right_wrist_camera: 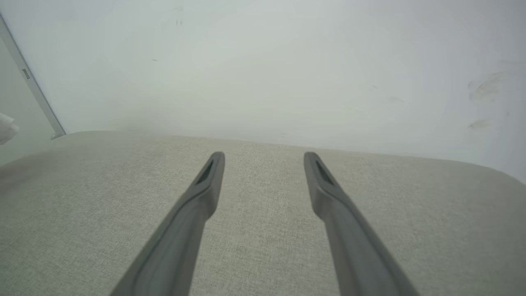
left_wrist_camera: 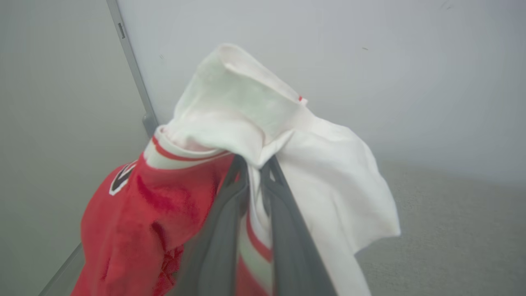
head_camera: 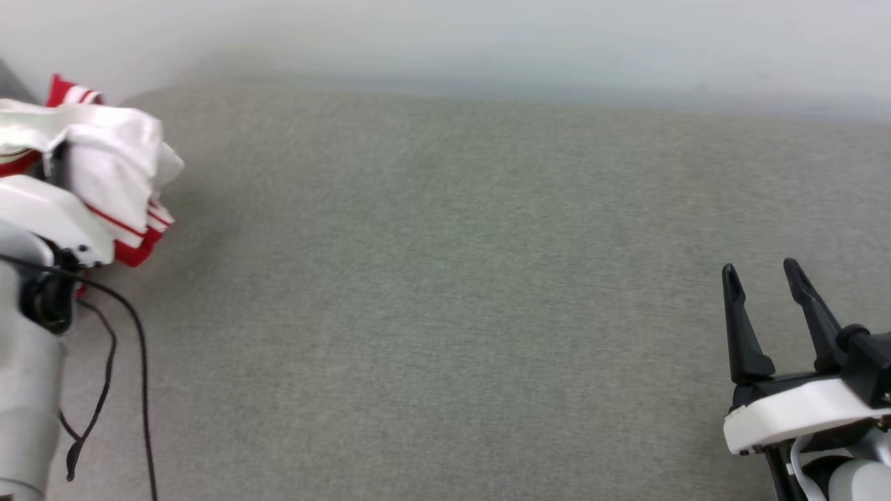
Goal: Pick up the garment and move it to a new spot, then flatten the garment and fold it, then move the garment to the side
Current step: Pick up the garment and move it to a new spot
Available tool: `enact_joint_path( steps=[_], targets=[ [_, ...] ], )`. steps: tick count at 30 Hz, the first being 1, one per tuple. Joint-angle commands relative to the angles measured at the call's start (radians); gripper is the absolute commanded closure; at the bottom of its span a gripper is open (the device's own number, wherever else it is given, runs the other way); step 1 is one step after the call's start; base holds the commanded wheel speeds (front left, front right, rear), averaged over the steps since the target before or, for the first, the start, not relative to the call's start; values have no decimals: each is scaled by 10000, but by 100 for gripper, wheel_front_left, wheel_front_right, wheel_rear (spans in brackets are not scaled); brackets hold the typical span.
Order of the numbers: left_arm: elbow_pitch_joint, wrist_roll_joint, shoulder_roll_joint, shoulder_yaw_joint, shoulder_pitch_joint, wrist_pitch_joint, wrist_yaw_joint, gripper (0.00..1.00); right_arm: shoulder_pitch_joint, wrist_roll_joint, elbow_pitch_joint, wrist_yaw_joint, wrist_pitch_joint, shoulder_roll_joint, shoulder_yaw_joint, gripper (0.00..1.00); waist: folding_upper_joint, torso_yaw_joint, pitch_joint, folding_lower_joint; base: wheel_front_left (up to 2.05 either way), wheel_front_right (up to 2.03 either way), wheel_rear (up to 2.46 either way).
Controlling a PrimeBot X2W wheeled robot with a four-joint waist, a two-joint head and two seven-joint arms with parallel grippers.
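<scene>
The red jersey-style T-shirt with white short sleeves and red-white striped trim (left_wrist_camera: 135, 213) hangs in a bunch from the left gripper (left_wrist_camera: 254, 163). The gripper's two long dark fingers are drawn close together, with a fold of white and striped cloth pinched between them. In the left wrist view a white sleeve rises above the fingertips and drapes off to the right. The red body sags to the lower left and shows a small piece of black, white-outlined lettering (left_wrist_camera: 122, 179). A pale wall (left_wrist_camera: 370, 61) with a slim grey metal strip (left_wrist_camera: 131, 70) stands behind the bundle.

In the head view the shirt sits at the far left edge, crumpled over the white housing of the left arm (head_camera: 42, 216). It is above the left end of a broad grey-green woven fabric surface (head_camera: 445, 278). A thin black cable (head_camera: 143, 376) loops down beside the silver forearm.

The right gripper (head_camera: 760, 270) hovers over the lower right of the same surface, well apart from the shirt. Its fingers are spread wide with nothing between them.
</scene>
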Motion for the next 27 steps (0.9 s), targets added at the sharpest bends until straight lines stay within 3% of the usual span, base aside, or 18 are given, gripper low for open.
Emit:
enact_joint_path(
  steps=[1,5,16,27],
  targets=[
    [-139,70,-186,-131,152,-92,-8,100,138,89,13,-7,-32,8,-13,0,0,-321,-281,2,0,0,0],
    [-479,186,-422,-385,192,-155,-70,100,283,141,-23,-7,-38,8,-45,0,0,-605,-423,2,0,0,0],
    [-2202,221,-1842,-1563,1234,366,-169,100,493,298,27,-7,-103,8,-93,0,0,-2003,-619,2,0,0,0],
    [-4353,533,-3418,-3923,2759,1236,-317,100,331,451,-23,-7,-232,10,-134,0,0,-2910,37,2,0,0,0]
  ],
)
